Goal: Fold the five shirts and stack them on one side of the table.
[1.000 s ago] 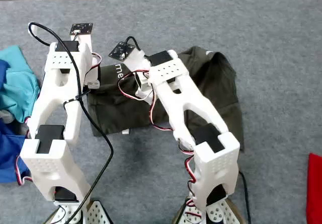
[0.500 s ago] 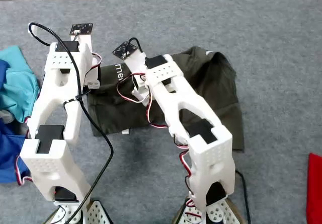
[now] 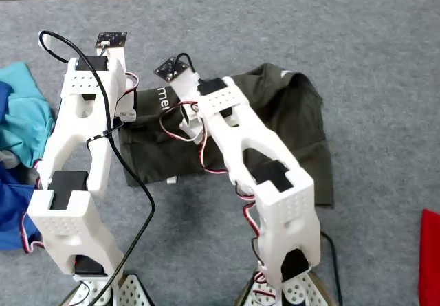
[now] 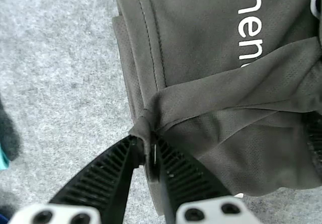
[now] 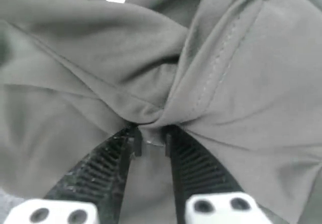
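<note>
**Two-arm fold of a dark olive shirt (image 3: pixel 289 120).** The shirt is lying crumpled near the middle of the grey table (image 3: pixel 385 58). Its left edge is doubled over, and its right part is spreading loosely toward the near side.

The left gripper (image 4: pixel 146 149) is pinching a gathered fold of hem at the shirt's left edge, jaws pressed together on the cloth. The fabric is drawing into taut ridges from that point, which suggests the edge is being held slightly off the surface.

The right gripper (image 5: pixel 151 133) is still closing around a bunch of cloth further right, nearer the shirt's middle, with creases radiating from between its jaws.

Gripping two points on one layer will probably let the arms carry it as a line, so that it folds flat rather than rolling.

A heap of teal and blue shirts (image 3: pixel 20 134) is waiting at the table's left edge, and a red shirt (image 3: pixel 431 251) at the near right. These look unfolded, so the task is judged to be at an early stage.
</note>
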Robot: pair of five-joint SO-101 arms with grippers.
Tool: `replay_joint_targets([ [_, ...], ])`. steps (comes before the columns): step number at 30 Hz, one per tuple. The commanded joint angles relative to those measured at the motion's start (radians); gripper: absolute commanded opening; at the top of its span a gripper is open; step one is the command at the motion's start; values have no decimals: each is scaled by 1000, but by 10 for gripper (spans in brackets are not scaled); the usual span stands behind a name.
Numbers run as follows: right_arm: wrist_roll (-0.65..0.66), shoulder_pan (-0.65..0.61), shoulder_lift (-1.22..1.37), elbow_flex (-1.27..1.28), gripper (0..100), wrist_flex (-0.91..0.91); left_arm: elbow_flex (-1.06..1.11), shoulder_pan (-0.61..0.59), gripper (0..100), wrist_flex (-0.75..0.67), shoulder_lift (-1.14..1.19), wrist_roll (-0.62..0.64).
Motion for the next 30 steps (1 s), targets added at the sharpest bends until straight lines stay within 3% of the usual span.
replay_joint_targets([
  [1,-9,-12,2,-38,77,-6,-3,6,20,-5,-7,-2],
  [9,-9,7,2,-45,5,14,-3,6,20,-5,-7,-2],
  [21,2,165,2,-305,6,276,-3,11,20,-5,-7,-2],
  [30,203,352,4,-565,6,506,-3,5,20,-5,-7,-2],
])
